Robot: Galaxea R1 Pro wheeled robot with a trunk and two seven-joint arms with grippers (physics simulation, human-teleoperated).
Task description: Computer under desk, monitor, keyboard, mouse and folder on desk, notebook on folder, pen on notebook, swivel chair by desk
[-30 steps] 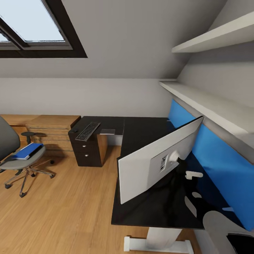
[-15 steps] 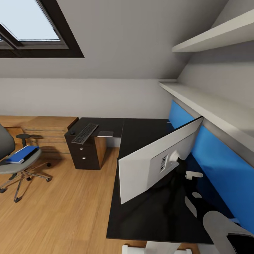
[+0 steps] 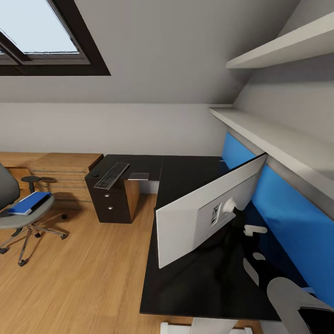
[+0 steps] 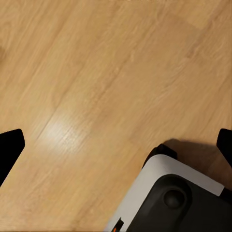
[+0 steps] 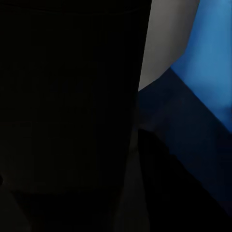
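We saw the black tabletop (image 3: 185, 176), the monitor (image 3: 208, 211) held above it, its pale back toward us, and the keyboard (image 3: 112, 175); the folder (image 3: 28, 202) lay on the swivel chair (image 3: 18, 213). The left end effector (image 4: 116, 145) gaped wide over floor (image 4: 96, 72), well apart from them; the right one held the monitor.

Black desk (image 3: 185, 176), bright blue folder (image 3: 28, 202)

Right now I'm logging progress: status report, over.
Grippers: left open, right holding monitor. Monitor held over desk; keyboard at desk's far end; folder on swivel chair, apart from desk. Nothing blocking.
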